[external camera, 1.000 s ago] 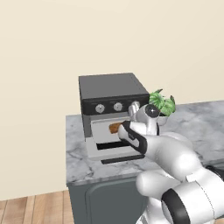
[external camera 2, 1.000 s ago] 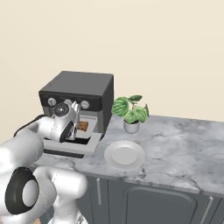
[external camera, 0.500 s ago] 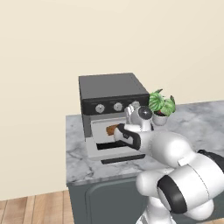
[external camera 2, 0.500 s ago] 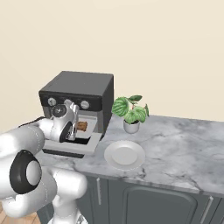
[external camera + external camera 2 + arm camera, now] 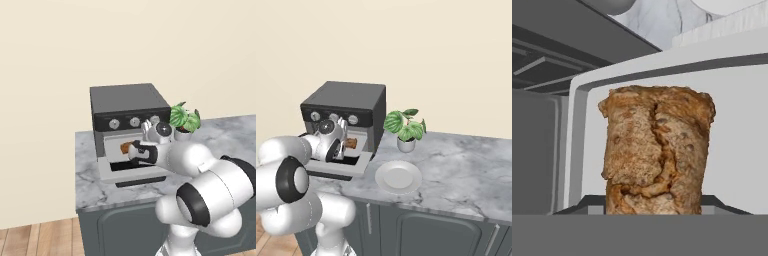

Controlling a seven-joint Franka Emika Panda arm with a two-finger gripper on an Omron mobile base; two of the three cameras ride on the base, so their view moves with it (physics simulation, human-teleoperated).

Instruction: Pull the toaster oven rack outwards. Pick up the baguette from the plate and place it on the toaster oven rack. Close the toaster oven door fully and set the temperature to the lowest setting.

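The dark grey toaster oven (image 5: 129,106) (image 5: 347,101) stands on the counter with its toaster oven door (image 5: 131,176) (image 5: 336,169) folded down flat. My gripper (image 5: 133,150) (image 5: 342,146) hangs at the mouth of the cavity, shut on the baguette (image 5: 125,147) (image 5: 351,143) (image 5: 657,150). In the hand view the brown, cracked loaf stands up from between my fingers over the light-grey toaster oven rack (image 5: 737,135), with the dark cavity at left. To the right of the oven, the round plate (image 5: 398,176) lies bare.
A potted green plant (image 5: 184,119) (image 5: 404,128) stands right beside the oven's right wall. Three silver knobs (image 5: 134,121) sit on the black strip above the cavity. The marble counter (image 5: 466,165) runs on to the right; its front edge lies just past the open door.
My hand has shifted a little left, toward the oven mouth, carrying the baguette with it. Door, plate and plant have stayed put.
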